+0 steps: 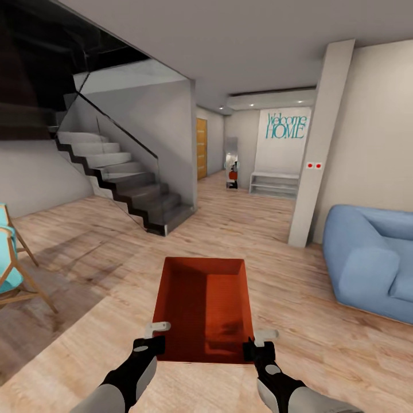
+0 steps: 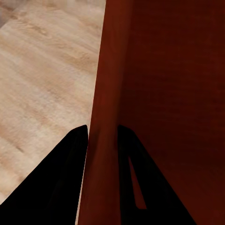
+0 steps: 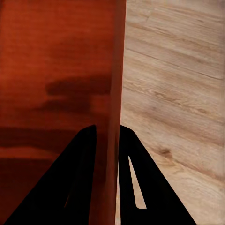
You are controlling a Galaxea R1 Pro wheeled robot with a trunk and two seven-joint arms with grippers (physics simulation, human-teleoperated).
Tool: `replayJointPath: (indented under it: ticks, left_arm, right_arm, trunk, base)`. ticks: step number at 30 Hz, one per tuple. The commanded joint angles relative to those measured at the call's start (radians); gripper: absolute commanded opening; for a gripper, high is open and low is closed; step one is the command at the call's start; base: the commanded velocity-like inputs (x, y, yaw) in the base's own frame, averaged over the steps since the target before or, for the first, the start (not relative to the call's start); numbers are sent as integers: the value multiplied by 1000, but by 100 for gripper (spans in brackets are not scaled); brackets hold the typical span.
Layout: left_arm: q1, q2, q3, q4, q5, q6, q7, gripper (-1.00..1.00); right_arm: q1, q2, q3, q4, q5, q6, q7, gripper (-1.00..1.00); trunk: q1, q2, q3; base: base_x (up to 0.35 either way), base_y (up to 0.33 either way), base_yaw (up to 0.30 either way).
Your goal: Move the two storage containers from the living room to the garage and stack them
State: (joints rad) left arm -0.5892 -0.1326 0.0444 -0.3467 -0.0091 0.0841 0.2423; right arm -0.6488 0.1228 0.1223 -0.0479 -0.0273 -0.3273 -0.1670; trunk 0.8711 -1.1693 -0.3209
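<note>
Head view: storage container (image 1: 203,307) clamped between left gripper (image 1: 150,342) and right gripper (image 1: 252,347).

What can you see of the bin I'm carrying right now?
The bin is a plain orange-red rectangular box, open-topped, straight-walled, empty, matte like plastic. It sits level in front of the robot above the wood floor. The left tool pinches its left wall, the right tool its right wall, fingers straddling each rim near the closest end.

the far wall (image 1: 284,143) right of the hallway carries teal lettering (image 1: 285,126) reading "welcome home", in two lines above a low white shelf (image 1: 275,184).
</note>
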Motion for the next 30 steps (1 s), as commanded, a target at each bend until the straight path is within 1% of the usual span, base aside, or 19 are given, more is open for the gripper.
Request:
replayJointPath:
  ticks: [1,27,30]
  left_arm:
    - [0,-1,10,1,9,6,5,-100]
    - [0,-1,9,2,9,6,6,-100]
    - [0,-1,9,2,9,6,6,-100]
  right_arm:
    - [-2,0,-23,-3,-8,-7,-9,-100]
    - [-2,0,-21,-3,-8,-6,-9,-100]
    - [-2,0,-22,-3,-8,-6,-9,-100]
  trunk:
    - [1,-1,-1]
    - [1,-1,-1]
    - [1,-1,-1]
  base:
    - [321,0,-4]
    - [321,0,-1]
    - [322,0,-109]
